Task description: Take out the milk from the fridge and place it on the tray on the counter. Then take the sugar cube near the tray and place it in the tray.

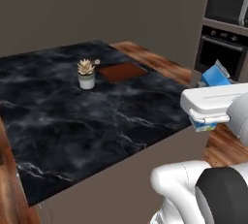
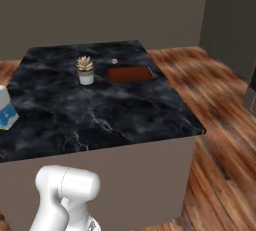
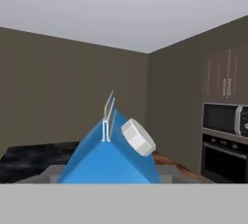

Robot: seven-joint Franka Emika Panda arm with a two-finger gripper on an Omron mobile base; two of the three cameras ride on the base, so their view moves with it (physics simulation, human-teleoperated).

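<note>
Plant pot (image 1: pixel 86 79) sits left on the counter (image 1: pixel 72 121), tray (image 1: pixel 123 71) just right of it, sugar cube (image 1: pixel 97 62) near the tray's far corner. Far right, my gripper (image 1: pixel 209 121) is pinching the milk (image 1: pixel 214 77), off the counter's edge. I'm mid-carry; next I need to swing it over the tray.

The counter (image 1: pixel 92 116) is a black marble-veined island top over a wood floor (image 2: pixel 220 125). In the left base view the tray (image 1: pixel 123 71) lies flat at about one o'clock, a potted succulent (image 1: pixel 86 74) stands just at its nine o'clock, and the sugar cube (image 1: pixel 97 62) sits between them, slightly farther back.
</note>
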